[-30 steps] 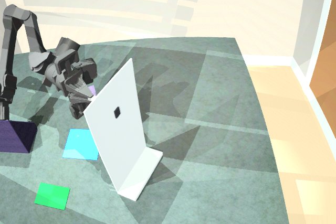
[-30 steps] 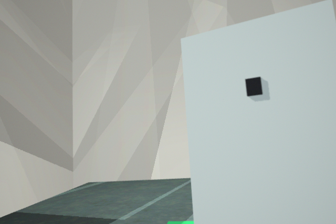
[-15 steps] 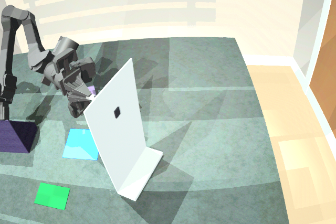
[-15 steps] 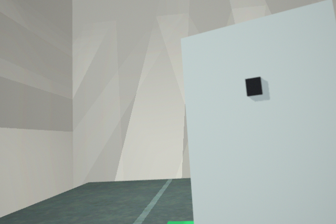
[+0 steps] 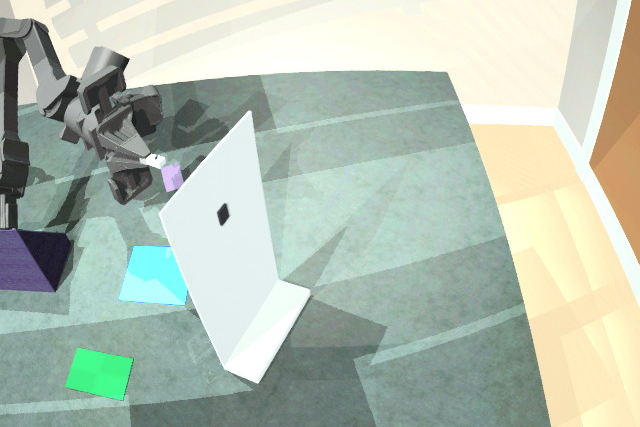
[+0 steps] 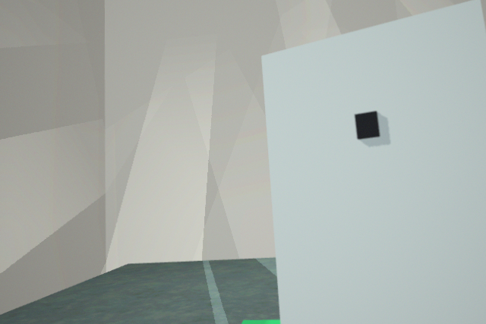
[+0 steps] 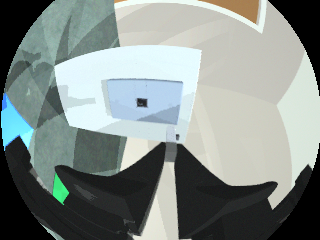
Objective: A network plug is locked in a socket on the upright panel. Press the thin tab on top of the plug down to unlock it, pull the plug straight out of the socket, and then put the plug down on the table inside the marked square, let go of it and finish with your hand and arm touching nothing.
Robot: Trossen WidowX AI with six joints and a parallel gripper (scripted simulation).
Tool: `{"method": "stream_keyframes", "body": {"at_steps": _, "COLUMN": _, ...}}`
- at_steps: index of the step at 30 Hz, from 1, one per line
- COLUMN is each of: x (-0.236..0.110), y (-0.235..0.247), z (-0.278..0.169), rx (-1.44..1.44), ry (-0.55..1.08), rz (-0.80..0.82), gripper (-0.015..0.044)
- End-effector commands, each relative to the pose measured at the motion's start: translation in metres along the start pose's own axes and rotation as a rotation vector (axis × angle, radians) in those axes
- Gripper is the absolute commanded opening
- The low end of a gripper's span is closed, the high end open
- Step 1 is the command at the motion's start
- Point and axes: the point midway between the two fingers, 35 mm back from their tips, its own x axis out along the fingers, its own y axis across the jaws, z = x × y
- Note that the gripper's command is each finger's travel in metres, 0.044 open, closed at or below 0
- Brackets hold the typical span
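My gripper (image 5: 147, 159) (image 7: 170, 147) is shut on the small white-grey plug (image 5: 155, 160) (image 7: 171, 136), held at the fingertips. The plug is in the air, out of the socket, with a gap between it and the lilac socket plate (image 5: 172, 177) (image 7: 125, 92). The socket hole (image 7: 142, 102) shows dark and empty in the wrist view. The plate is on the near face of the upright white panel (image 5: 232, 257) (image 6: 333, 195) (image 7: 150, 60). A cyan square (image 5: 152, 280) (image 7: 16, 120) and a green square (image 5: 100, 373) (image 6: 260, 322) (image 7: 60, 189) lie flat on the table. The plug's tab is too small to tell.
A black block (image 5: 222, 214) (image 6: 367, 125) sticks out of the panel's back. The panel has a white foot (image 5: 271, 329) on the table (image 5: 392, 195). A dark purple block (image 5: 51, 257) stands at the left edge, below the arm. The cyan square lies between it and the panel.
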Motion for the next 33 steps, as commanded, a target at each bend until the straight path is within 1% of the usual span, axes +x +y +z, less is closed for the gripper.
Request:
{"method": "stream_keyframes", "body": {"at_steps": 1, "x": -0.005, "y": -0.010, "z": -0.006, "rx": -0.005, "ry": 0.001, "rz": 0.004, "gripper": 0.0000}}
{"method": "stream_keyframes", "body": {"at_steps": 5, "x": -0.005, "y": -0.008, "z": -0.008, "rx": -0.017, "ry": -0.004, "rz": 0.020, "gripper": 0.0000}}
{"method": "stream_keyframes", "body": {"at_steps": 19, "x": -0.004, "y": 0.058, "z": -0.017, "rx": -0.224, "ry": -0.138, "rz": 0.360, "gripper": 0.0000}}
{"method": "stream_keyframes", "body": {"at_steps": 33, "x": -0.025, "y": 0.116, "z": -0.023, "rx": -0.348, "ry": -0.353, "rz": 0.663, "gripper": 0.0000}}
